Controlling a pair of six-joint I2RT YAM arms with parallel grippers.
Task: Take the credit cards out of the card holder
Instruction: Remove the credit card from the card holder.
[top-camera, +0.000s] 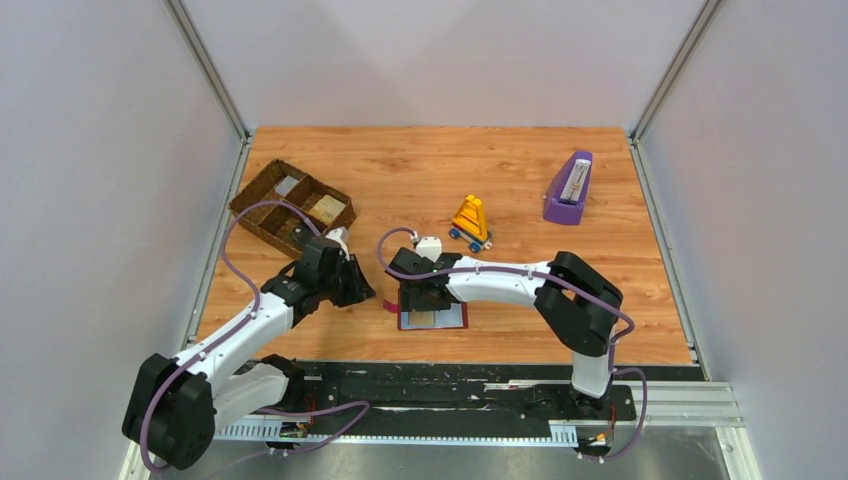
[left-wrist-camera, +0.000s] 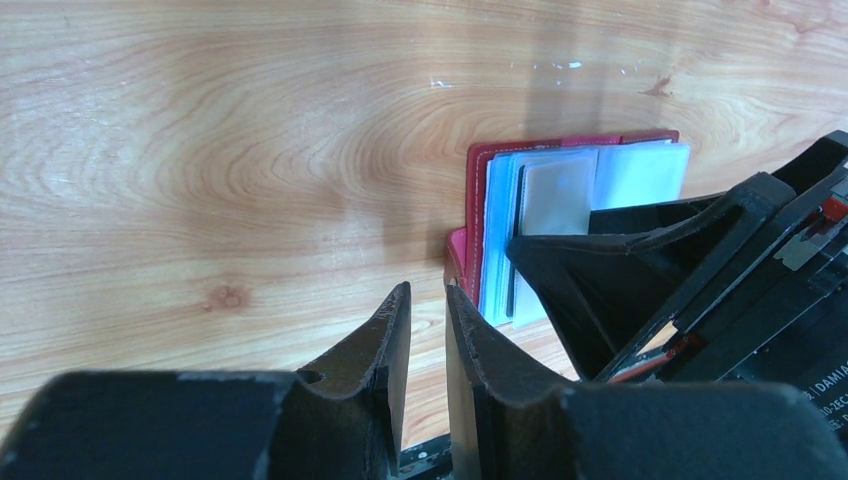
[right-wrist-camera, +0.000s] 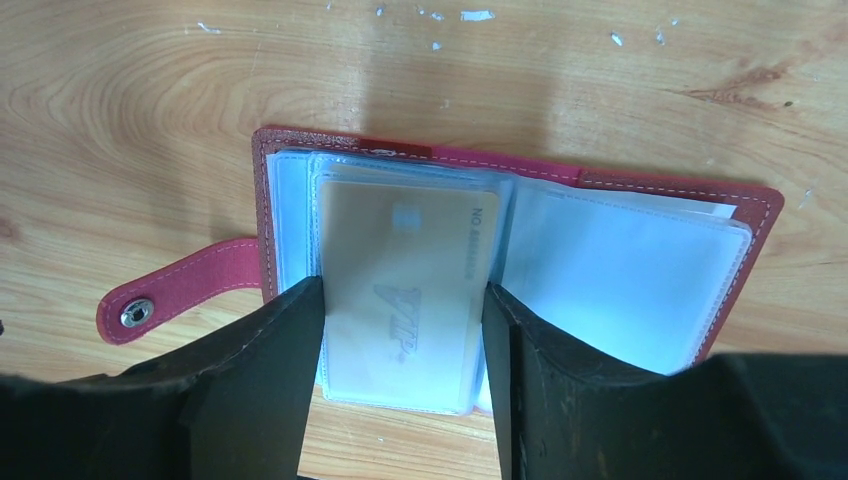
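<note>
While right end effector (right-wrist-camera: 403, 300) flanks card (right-wrist-camera: 410, 235) — grip unclear | left end effector (left-wrist-camera: 427, 295) parted

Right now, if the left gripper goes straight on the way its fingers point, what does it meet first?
Most likely the card holder: its red cover edge lies just beyond the tips of the left gripper, slightly right of centre. Depth is unclear, so it could touch the table first.

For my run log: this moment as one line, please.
card holder: lying open | right fingers: astride top card, grip unclear | left fingers: apart, empty, beside it
</note>
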